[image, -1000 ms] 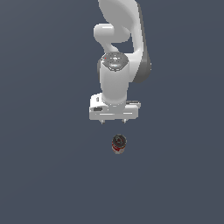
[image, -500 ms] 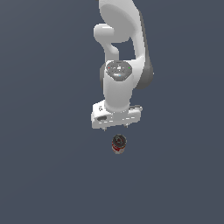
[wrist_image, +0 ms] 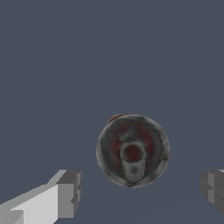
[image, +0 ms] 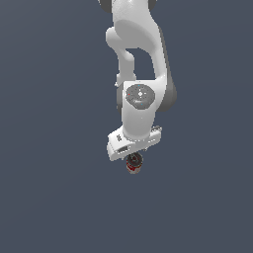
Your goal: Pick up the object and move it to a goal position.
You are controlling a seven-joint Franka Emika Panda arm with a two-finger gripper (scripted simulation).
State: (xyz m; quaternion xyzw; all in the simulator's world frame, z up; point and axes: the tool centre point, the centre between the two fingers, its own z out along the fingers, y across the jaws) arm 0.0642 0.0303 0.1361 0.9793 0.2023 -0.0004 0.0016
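One object (wrist_image: 132,150) stands on the floor under my claw (image: 132,159), between my released fingers (wrist_image: 69,194), slightly toward 12 o'clock of their line. I judge approach; next, centre, descend, clench.

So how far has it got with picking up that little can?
Done: the gripper is lined up over the can. In hand: in the wrist view its fingers are open on either side of the can, not touching it. Left: closing on it, lifting, and carrying it to the goal, which isn't visible.
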